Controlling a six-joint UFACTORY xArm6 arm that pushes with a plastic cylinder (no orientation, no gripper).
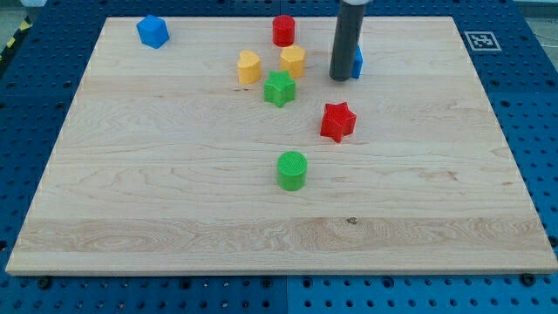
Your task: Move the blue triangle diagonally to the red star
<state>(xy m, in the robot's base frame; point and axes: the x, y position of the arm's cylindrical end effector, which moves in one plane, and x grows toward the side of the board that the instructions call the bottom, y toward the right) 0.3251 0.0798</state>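
Note:
The blue triangle lies near the view's top, right of centre, mostly hidden behind my rod; only its right edge shows. My tip rests on the board against the triangle's left front side. The red star lies below it, about a block's width down the view from my tip.
A yellow hexagon, a yellow heart-like block and a green star cluster left of my tip. A red cylinder stands at the top. A green cylinder sits mid-board. A blue hexagon-like block lies top left.

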